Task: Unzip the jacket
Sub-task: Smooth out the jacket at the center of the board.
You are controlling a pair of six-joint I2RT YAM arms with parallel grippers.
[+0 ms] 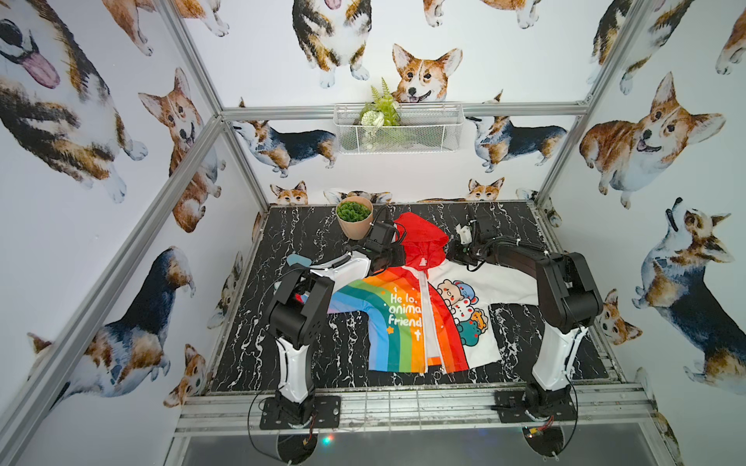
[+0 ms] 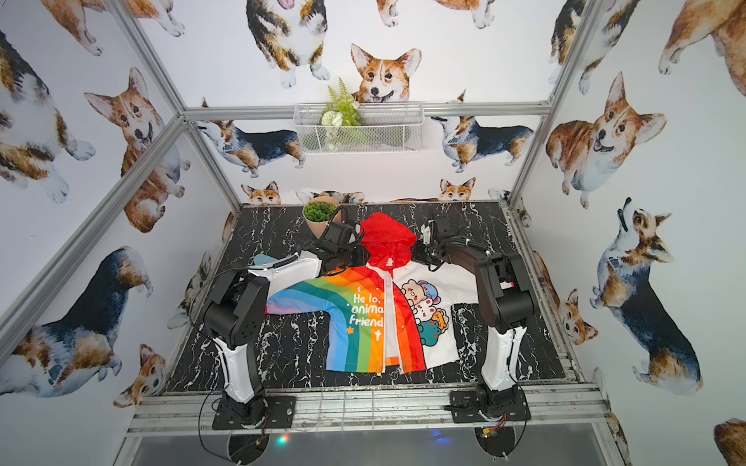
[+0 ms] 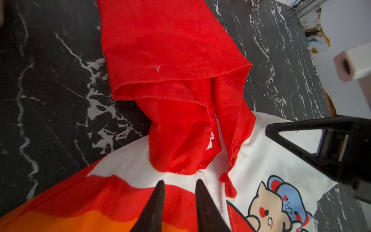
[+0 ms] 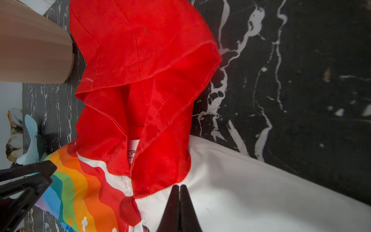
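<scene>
Red-hooded jacket point(image 1: 387, 322): zipper point(image 1: 424, 314) is running away from both claws
Right claw point(image 4: 179, 185) shut near collar point(image 4: 202, 180); left claw point(image 3: 179, 180), slightly spread, sitting nearer zipper top

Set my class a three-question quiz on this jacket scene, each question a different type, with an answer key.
1. True or false: the left gripper, jaws apart, sits at the bottom hem of the jacket.
2. What stands beside the red hood? A) potted plant B) mug C) book
3. Fill in: the jaws of the right gripper are ___ (open/shut).
Key: 1 false; 2 A; 3 shut.
</scene>
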